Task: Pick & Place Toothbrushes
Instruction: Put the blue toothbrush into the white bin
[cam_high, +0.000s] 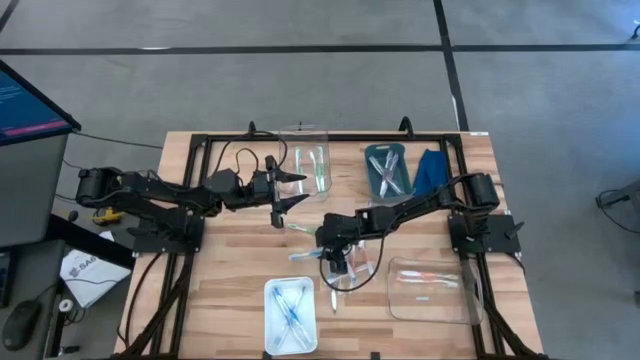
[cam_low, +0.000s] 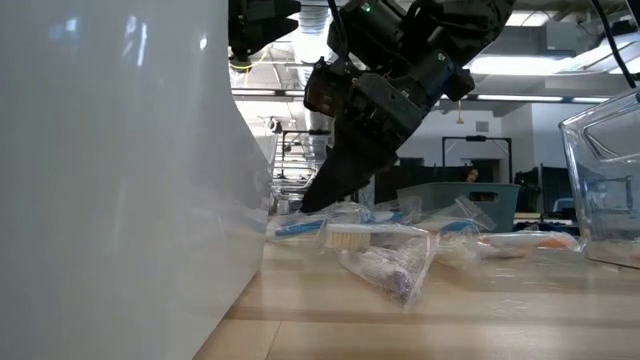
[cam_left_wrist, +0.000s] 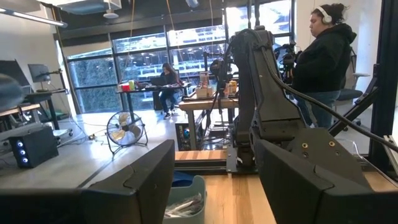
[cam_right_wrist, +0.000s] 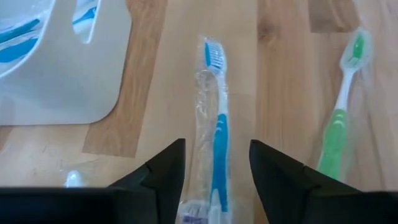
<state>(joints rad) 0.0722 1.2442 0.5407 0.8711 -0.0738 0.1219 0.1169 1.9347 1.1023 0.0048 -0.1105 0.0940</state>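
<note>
Lying flat on the wooden surface (cam_high: 240, 270), a blue toothbrush (cam_right_wrist: 216, 140) in a clear wrapper sits straight ahead of the right tool (cam_right_wrist: 217, 163), in line with the gap between its two dark fingers (cam_right_wrist: 163, 168). The fingers stand partly open, one on each side of the brush's handle, and they do not appear to be gripping it. A green toothbrush (cam_right_wrist: 341, 118) lies on the surface to one side, near but apart from the blue one.

From above, the right tool (cam_high: 338, 266) points down at the middle of the surface, among a few loose brushes. Just near of it, at the front edge, a white tray (cam_high: 290, 310) holds blue brushes. To the right at the front, a clear tray (cam_high: 430, 290) holds orange-pink brushes. At the far edge, a clear bin (cam_high: 305, 165) holds green brushes, and right of it a teal tray (cam_high: 388, 168) holds pale ones. A folded blue cloth (cam_high: 432, 170) lies just right of the teal tray.

From surface height, the right tool (cam_low: 335, 185) comes down steeply, its tip close over wrapped brushes (cam_low: 385, 250).

The left tool (cam_high: 290, 190) hangs above the surface left of centre, near the clear bin, its fingers (cam_left_wrist: 134, 180) wide apart and holding nothing.

Beyond the surface, a person (cam_left_wrist: 323, 59) in dark clothing stands in the room.
</note>
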